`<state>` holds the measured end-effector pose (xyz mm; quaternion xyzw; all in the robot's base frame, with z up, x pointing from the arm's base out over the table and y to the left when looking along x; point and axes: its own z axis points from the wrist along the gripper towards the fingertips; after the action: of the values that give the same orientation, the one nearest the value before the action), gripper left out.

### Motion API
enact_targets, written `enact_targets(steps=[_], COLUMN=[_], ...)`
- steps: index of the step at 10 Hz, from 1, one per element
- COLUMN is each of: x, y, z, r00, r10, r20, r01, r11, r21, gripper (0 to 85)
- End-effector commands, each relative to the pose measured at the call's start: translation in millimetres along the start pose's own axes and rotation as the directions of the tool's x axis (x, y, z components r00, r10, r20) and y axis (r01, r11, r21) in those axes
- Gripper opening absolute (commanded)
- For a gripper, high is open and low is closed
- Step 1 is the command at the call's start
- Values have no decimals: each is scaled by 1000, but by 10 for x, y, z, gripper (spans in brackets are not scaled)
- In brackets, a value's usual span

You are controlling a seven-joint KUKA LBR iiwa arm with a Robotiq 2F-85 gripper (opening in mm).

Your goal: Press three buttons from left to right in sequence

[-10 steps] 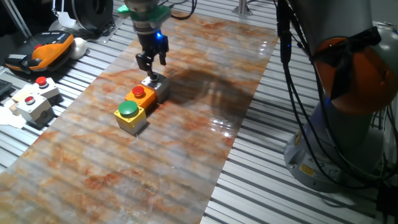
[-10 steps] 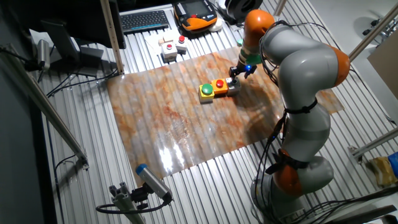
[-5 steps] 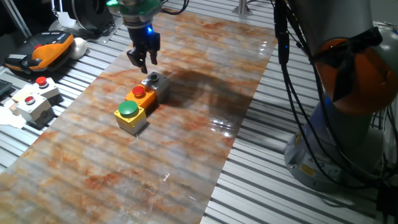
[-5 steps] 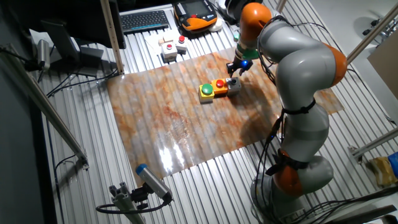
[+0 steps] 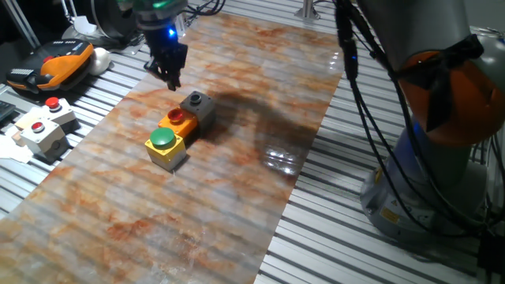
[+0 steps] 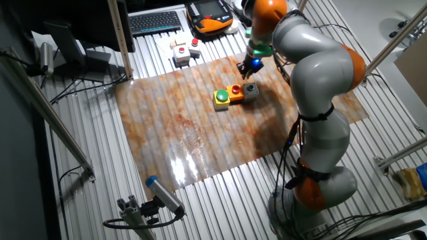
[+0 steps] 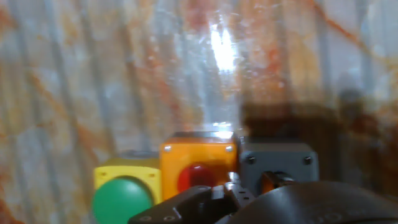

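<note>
Three button boxes stand in a touching row on the marbled mat: a yellow box with green cap (image 5: 162, 140) (image 6: 221, 98) (image 7: 122, 198), an orange box with red cap (image 5: 177, 118) (image 6: 235, 91) (image 7: 196, 177), and a grey box with small dark cap (image 5: 196, 102) (image 6: 251, 89) (image 7: 277, 163). My gripper (image 5: 170, 76) (image 6: 243, 69) hangs in the air above and beyond the grey box, touching nothing. One outside view shows its fingertips clearly. In the hand view the dark gripper body fills most of the bottom edge.
The mat (image 5: 237, 189) lies on a slatted metal table. Pale beige boxes with red caps (image 5: 41, 126) (image 6: 181, 52) and an orange-black pendant (image 5: 61, 63) lie off the mat's far side. A keyboard (image 6: 155, 21) is behind them. The robot base (image 5: 442, 166) stands to the right.
The gripper has lifted off the grey box's cap and moved up and away toward the far edge of the mat. The boxes have not moved.
</note>
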<state>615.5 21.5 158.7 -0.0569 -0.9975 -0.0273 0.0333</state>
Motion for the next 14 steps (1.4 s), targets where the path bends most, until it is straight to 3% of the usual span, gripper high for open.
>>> enact_targets(steps=[1,3,9,14], x=[4,3,25,59], y=[12,-12,112,192], z=[7,48,262,422], r00=[1000,1000,999,998], r10=[1,-19,16,29], r20=[1,24,39,58], r01=[-1,18,-16,-30], r11=[1000,999,1000,999], r21=[1,29,15,25], gripper=[0,0,0,0])
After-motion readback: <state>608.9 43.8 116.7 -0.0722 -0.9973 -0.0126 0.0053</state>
